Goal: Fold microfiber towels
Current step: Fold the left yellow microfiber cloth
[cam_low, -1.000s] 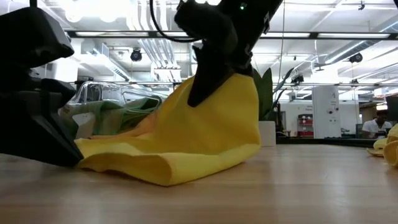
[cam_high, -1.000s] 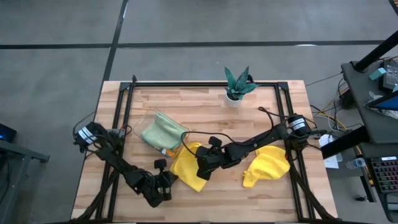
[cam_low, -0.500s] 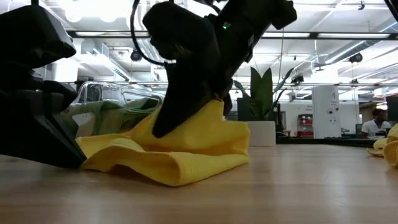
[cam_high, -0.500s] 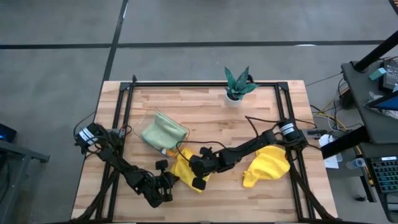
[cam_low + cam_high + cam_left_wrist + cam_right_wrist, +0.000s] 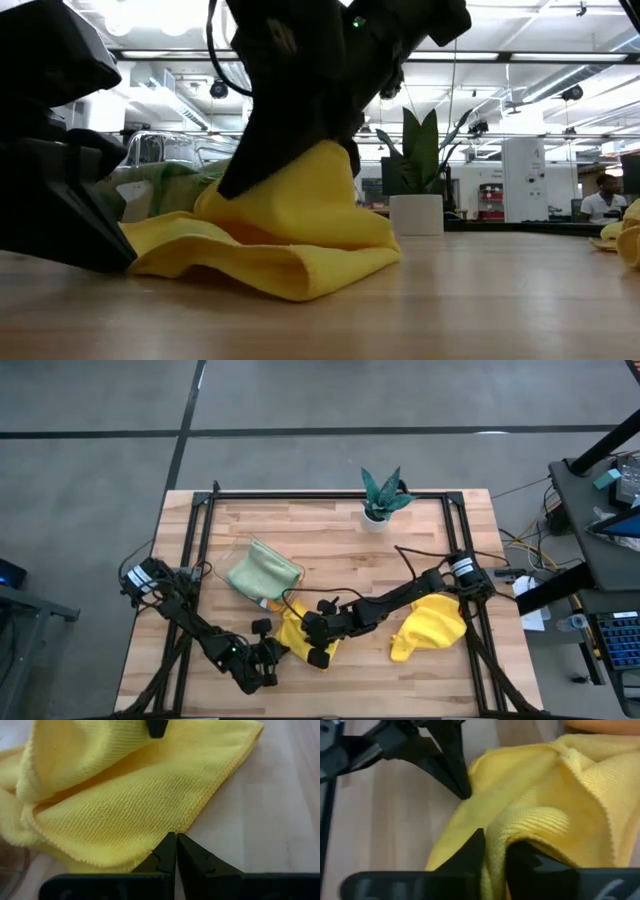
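Note:
A yellow towel [image 5: 293, 630] lies bunched on the wooden table [image 5: 340, 550] near the front, partly doubled over itself [image 5: 290, 225]. My left gripper [image 5: 266, 660] is shut at its near-left corner. My right gripper [image 5: 314, 642] reaches in from the right, low over the towel, with a fold of the cloth between its fingers [image 5: 472, 852]. A pale green towel [image 5: 262, 570] lies behind, with a strip of orange cloth [image 5: 266, 603] showing under it. A second yellow towel [image 5: 430, 625] lies crumpled at the right. My left gripper pinches the yellow towel's hemmed edge [image 5: 161, 840] between its two shut fingers, at a corner that lies flat on the table. The fingers slant down from the near left. My right gripper has a rounded fold of the towel [image 5: 496, 840] between its two fingers. It comes slanting down from the table's right. The held fold stands a little above the table [image 5: 300, 190], and the cloth below it rests slack on the towel's lower layer.
A small teal-leaved plant in a white pot [image 5: 380, 498] stands at the far edge. A black frame [image 5: 200, 530] borders the table. Bare wood lies between the two yellow towels and along the near edge.
My right gripper has gone down and toward the table's left, nearer my left gripper, tipping more steeply. The towel part it holds has come down from high above the table and now lies folded over the lower layer. The corner in my left gripper has stayed put.

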Tool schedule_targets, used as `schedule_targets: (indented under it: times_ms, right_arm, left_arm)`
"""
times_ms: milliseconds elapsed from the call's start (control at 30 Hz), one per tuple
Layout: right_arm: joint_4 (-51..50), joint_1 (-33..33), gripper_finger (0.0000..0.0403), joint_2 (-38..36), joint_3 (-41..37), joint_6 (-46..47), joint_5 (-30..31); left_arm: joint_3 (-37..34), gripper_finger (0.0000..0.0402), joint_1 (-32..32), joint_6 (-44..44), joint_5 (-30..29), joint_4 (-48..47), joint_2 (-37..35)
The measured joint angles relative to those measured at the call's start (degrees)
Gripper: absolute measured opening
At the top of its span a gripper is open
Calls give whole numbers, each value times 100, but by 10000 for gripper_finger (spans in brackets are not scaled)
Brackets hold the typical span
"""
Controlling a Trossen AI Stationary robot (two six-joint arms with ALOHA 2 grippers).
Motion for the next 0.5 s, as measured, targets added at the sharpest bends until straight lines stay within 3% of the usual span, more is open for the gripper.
schedule_targets:
  times_ms: [333, 500]
  right_arm:
    - [-36, 13, 192, -18, 0, 3, -383]
    - [-75, 13, 244, -112, 0, 7, -559]
  left_arm:
    - [31, 0, 4, 72, 303, 85, -79]
    - [176, 0, 20, 68, 521, 206, -85]
